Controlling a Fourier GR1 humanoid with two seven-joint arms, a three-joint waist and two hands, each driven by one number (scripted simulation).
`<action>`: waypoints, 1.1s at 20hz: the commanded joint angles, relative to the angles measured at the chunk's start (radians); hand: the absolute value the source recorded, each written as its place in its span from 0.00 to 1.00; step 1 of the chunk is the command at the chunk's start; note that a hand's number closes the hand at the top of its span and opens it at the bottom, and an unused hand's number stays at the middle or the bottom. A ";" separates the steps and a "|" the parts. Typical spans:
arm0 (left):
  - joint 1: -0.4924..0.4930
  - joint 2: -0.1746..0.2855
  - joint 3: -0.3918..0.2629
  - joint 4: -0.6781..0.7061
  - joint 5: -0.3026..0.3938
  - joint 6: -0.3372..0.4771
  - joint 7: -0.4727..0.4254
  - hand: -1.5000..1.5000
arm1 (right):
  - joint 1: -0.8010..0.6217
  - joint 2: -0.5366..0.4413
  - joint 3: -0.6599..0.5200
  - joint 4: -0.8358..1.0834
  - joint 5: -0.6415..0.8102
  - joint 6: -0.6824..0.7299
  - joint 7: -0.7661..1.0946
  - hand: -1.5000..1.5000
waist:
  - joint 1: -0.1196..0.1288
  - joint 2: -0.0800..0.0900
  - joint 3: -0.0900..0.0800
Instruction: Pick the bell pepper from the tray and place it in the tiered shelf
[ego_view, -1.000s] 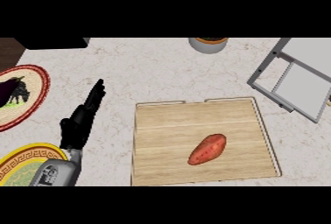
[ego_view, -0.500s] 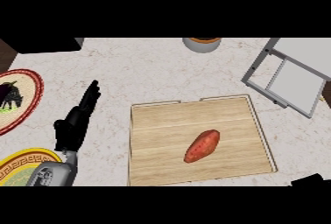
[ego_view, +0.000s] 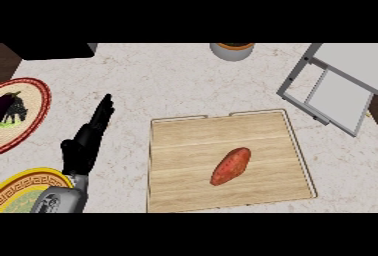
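The table (ego_view: 184, 85) fills most of the view, pale and marbled. Just past its middle, toward 5 o'clock, lies the wooden tray (ego_view: 184, 135), flat and square to me, so whatever is on it is open to a reach from above. At 2 o'clock stands the tiered shelf (ego_view: 336, 95), a grey frame with white levels, turned at an angle to the tray and only a little apart from it. I judge that any carry has to cross bare table toward 1 o'clock. At 9 o'clock a red-rimmed plate (ego_view: 40, 100) holds something dark that I cannot name. At 7 o'clock a yellow-rimmed plate (ego_view: 29, 177) is partly cut off by the view's edge.

My left hand (ego_view: 85, 145) shows between those plates and the tray. Its fingers are straight and held together, pointing toward 1 o'clock. It holds nothing and touches none of the things. My right hand does not show at all.

The bell pepper (ego_view: 231, 166) lies on the tray's nearer half, a little toward 3 o'clock of its middle, slanting toward 1 o'clock. It looks long and reddish-orange, more like a sweet potato than a pepper, and it is not yet picked. A small round pot (ego_view: 232, 50) sits at 12 o'clock, out of the way.
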 joint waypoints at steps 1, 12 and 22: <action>-0.013 -0.003 0.000 0.009 -0.004 0.001 0.012 0.50 | -0.023 -0.072 -0.255 0.174 -0.224 0.171 -0.088 1.00 | 0.002 -0.001 -0.002; -0.091 -0.063 -0.041 0.068 -0.057 -0.005 0.009 0.50 | -0.330 -0.253 -0.346 0.791 -0.280 0.441 -0.160 1.00 | 0.078 0.014 -0.004; -0.115 -0.052 0.009 0.042 -0.048 -0.039 0.046 0.50 | -0.634 -0.233 -0.167 0.947 -0.072 0.335 -0.227 1.00 | 0.085 0.014 -0.004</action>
